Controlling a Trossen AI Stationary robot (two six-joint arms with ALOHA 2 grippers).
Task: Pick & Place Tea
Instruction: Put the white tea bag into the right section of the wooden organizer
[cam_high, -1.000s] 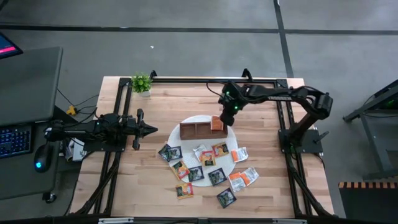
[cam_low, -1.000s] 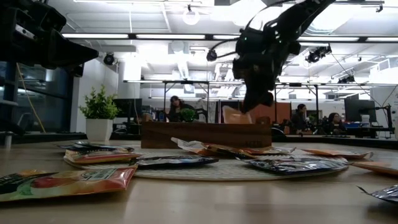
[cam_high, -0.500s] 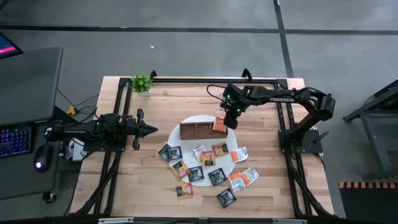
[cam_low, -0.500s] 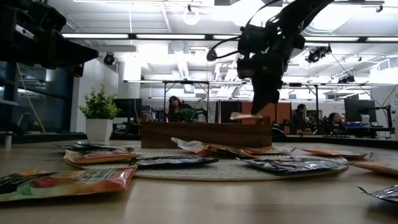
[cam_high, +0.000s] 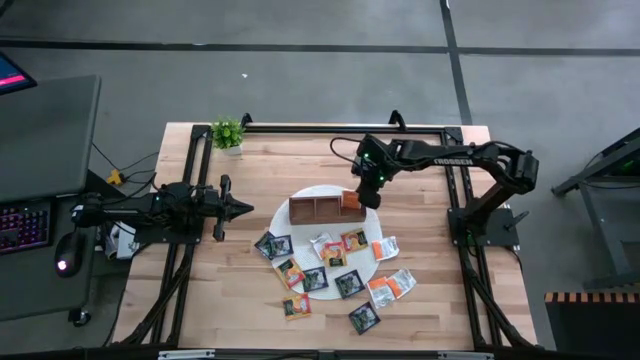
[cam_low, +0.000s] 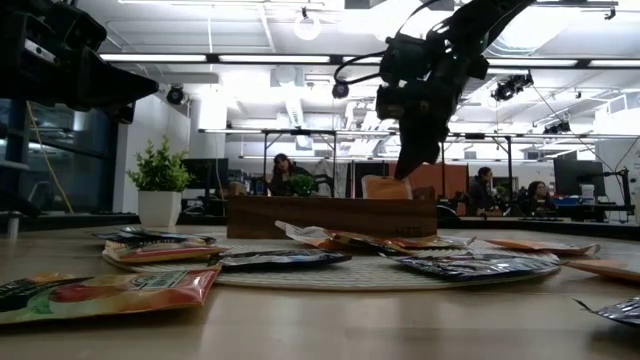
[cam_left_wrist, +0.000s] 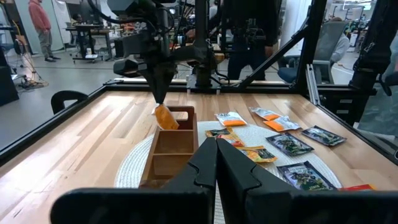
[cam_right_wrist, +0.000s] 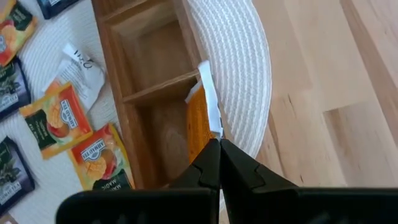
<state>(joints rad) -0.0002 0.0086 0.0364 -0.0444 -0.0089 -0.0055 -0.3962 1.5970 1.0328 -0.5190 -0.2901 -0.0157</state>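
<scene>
Orange sachet (cam_right_wrist: 198, 122) being lowered into the wooden box (cam_high: 322, 208).
It is pinched edge-on by the right gripper (cam_right_wrist: 219, 144) at the right end compartment; release is called for next. The left gripper (cam_left_wrist: 216, 148) waits, closed and empty, at the table's left.

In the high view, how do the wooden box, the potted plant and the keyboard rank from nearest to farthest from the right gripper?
1. Wooden box: just below the right gripper, on the white mat.
2. Potted plant: at the table's far left corner.
3. Keyboard: off the table, at the left edge of the picture.
</scene>
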